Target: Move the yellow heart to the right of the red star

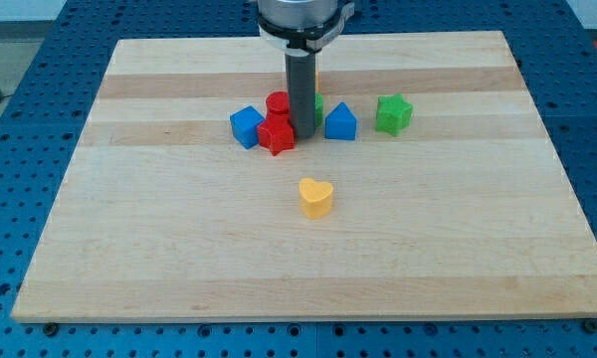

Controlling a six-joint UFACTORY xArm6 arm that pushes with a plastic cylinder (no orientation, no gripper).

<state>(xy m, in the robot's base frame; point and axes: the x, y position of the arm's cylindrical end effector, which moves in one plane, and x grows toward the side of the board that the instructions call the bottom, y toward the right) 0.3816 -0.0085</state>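
The yellow heart (pixel 316 197) lies alone near the board's middle, below the cluster of blocks. The red star (pixel 276 134) sits in that cluster, above and a little left of the heart. My tip (pixel 302 133) stands just right of the red star, touching or nearly touching it, between the star and the blue triangular block (pixel 340 122). The rod hides part of what is behind it.
A blue cube-like block (pixel 246 126) is left of the red star. A red cylinder (pixel 278 102) is above the star. A green block (pixel 318 106) peeks out behind the rod. A green star (pixel 393 113) lies to the right. The wooden board (pixel 129 259) rests on a blue perforated table.
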